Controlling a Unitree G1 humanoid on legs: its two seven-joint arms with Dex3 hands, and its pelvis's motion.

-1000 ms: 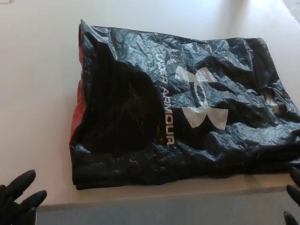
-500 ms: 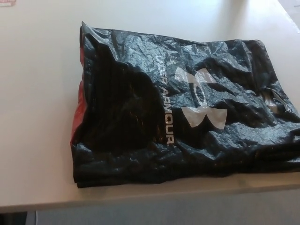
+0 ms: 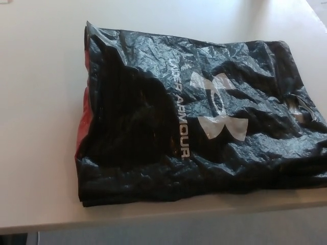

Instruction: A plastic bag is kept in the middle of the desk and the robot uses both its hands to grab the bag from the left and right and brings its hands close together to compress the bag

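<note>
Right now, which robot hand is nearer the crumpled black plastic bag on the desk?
Neither left nor right can be told: no hand is in view. The crumpled black plastic bag lies alone on the pale desk.

A plain office-like or lab room: a smooth, pale beige desk (image 3: 41, 127) above grey floor (image 3: 204, 229)

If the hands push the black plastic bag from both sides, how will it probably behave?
The plastic bag looks thin and crinkled all over, so it will probably fold and bunch, not slide as one piece. Its glossy film may slip under fingers. It lies quite flat on the desk, so it seems light.
</note>
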